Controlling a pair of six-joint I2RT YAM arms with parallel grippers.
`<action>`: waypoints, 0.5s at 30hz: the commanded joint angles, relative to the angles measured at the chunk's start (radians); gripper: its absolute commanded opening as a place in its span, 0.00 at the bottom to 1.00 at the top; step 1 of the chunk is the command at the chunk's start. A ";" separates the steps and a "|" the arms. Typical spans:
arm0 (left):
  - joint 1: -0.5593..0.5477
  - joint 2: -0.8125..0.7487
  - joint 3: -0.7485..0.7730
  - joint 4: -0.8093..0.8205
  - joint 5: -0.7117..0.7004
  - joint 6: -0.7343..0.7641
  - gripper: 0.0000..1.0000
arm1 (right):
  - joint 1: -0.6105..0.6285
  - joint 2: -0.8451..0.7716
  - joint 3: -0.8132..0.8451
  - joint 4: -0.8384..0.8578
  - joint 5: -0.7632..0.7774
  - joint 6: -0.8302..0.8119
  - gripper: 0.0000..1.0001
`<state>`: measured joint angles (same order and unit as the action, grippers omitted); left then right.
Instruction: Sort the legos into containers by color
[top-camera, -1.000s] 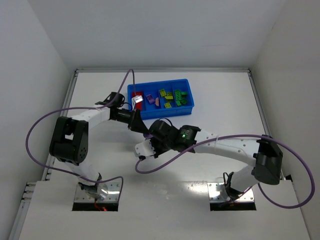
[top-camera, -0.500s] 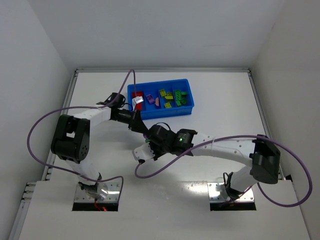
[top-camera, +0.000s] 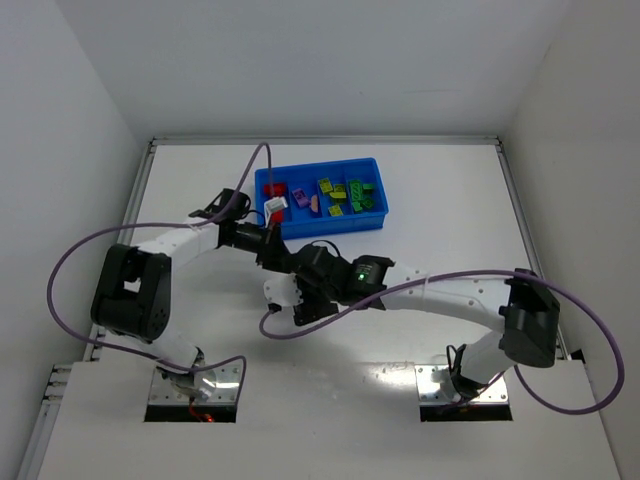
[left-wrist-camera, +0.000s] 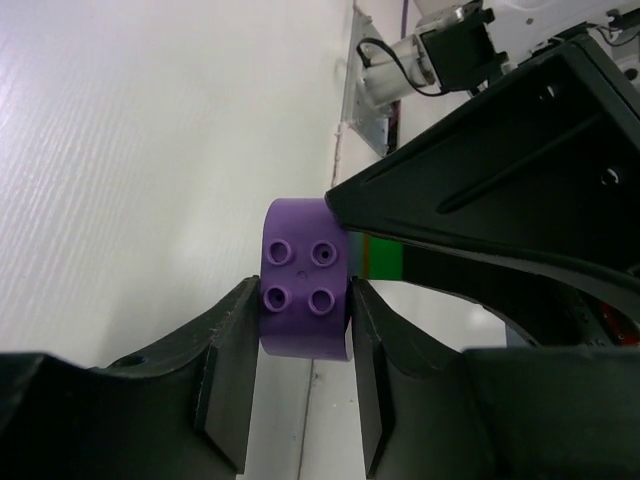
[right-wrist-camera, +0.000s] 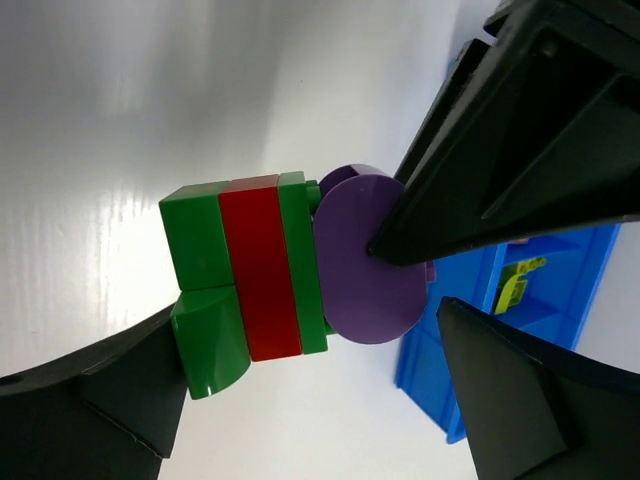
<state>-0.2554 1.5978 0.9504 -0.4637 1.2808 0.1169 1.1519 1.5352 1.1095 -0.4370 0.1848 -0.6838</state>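
Observation:
My left gripper (left-wrist-camera: 303, 300) is shut on a round purple brick (left-wrist-camera: 305, 345), studs facing the camera. That brick caps a stack of green, red and green bricks (right-wrist-camera: 250, 280), held above the table. My right gripper (right-wrist-camera: 310, 310) stands open around the stack. One of its fingers (right-wrist-camera: 120, 390) lies against the green end, and the other stands just off the purple brick (right-wrist-camera: 370, 270). From above, both grippers meet in front of the blue tray (top-camera: 320, 228), the left gripper (top-camera: 272, 248) beside the right gripper (top-camera: 300, 285). Red (top-camera: 272, 190), purple (top-camera: 298, 193), yellow-green (top-camera: 327, 186) and green legos (top-camera: 358, 190) lie in its compartments.
The tray stands at the back centre of the white table (top-camera: 450, 200), between white walls. Purple cables (top-camera: 70, 260) loop off both arms over the near half. The right arm's elbow (top-camera: 528, 320) sits near the right edge.
The right wrist has barely moved, beside the left gripper. The left gripper has barely moved either. The tray and its legos have not moved.

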 joint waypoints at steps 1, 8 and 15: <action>-0.016 -0.051 -0.035 0.011 0.034 0.012 0.00 | -0.027 -0.024 0.150 0.106 0.013 0.110 1.00; -0.016 -0.142 -0.120 0.135 -0.008 -0.066 0.00 | -0.150 -0.066 0.243 0.041 -0.131 0.345 1.00; 0.039 -0.228 -0.199 0.271 -0.050 -0.179 0.00 | -0.307 -0.144 0.245 -0.005 -0.372 0.518 1.00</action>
<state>-0.2440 1.4185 0.7788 -0.3004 1.2190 0.0063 0.8906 1.4609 1.3144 -0.5026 -0.0631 -0.2817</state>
